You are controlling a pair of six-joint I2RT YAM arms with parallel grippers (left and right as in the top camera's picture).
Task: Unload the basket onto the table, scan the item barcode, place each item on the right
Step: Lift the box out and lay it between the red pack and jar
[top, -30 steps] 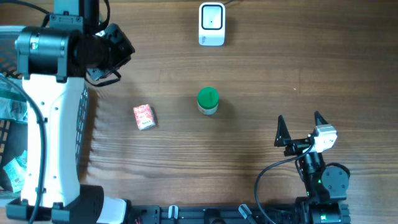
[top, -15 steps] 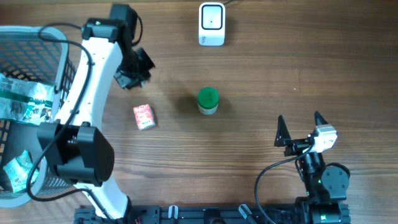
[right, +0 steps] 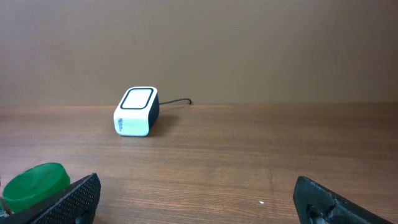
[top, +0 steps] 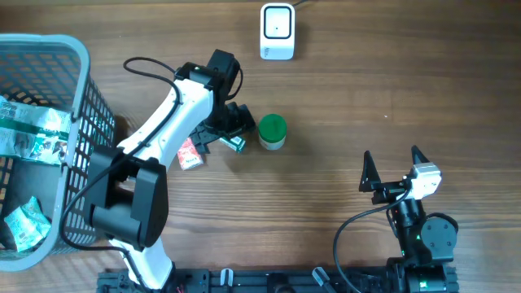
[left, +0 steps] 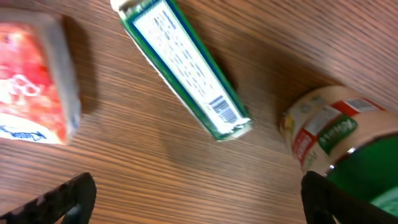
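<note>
A slim green and white box lies flat on the wood, its barcode facing up near one end. My left gripper hovers open just above it with nothing between its fingers. From overhead the box lies between a red packet and a green-lidded jar, under the left gripper. The white scanner stands at the table's far edge, also in the right wrist view as scanner. My right gripper rests open at the near right, apart from everything.
A grey wire basket with several packaged items fills the left side. The red packet and the jar flank the box closely. The scanner's cable runs off the far edge.
My left arm swung from the basket to the table's middle and its jaws opened. The green and white box now lies on the table. The right arm has not moved.
</note>
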